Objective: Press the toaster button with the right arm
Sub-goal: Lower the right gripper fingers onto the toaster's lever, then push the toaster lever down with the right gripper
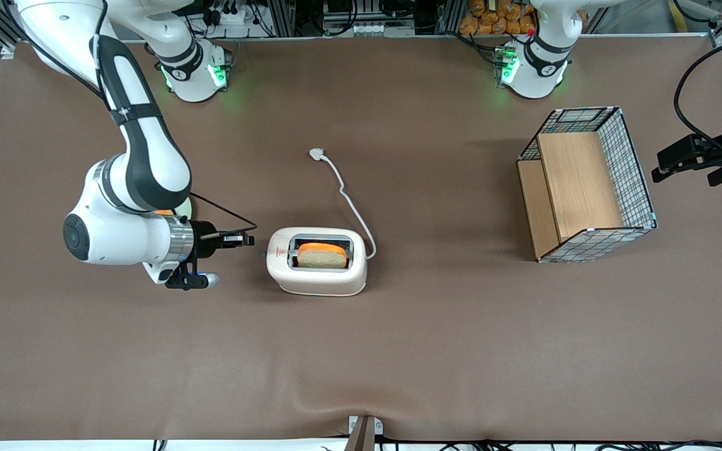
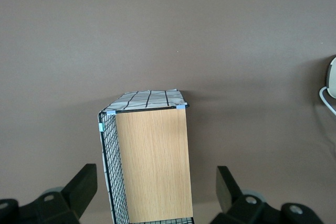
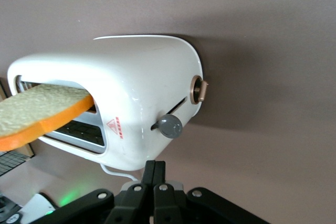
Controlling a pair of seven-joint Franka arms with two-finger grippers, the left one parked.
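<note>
Not pressed yet — grey toaster button (image 3: 170, 126) untouched on the toaster (image 1: 317, 260) mid-table, bread slice (image 1: 322, 255) riding high in the slot. Gripper (image 3: 155, 174) with fingers together, level with the button end, just short of it — final push left.

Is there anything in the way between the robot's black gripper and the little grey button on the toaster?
No. Front view shows bare brown table between the slim black gripper and the tiny grey toaster button.
</note>
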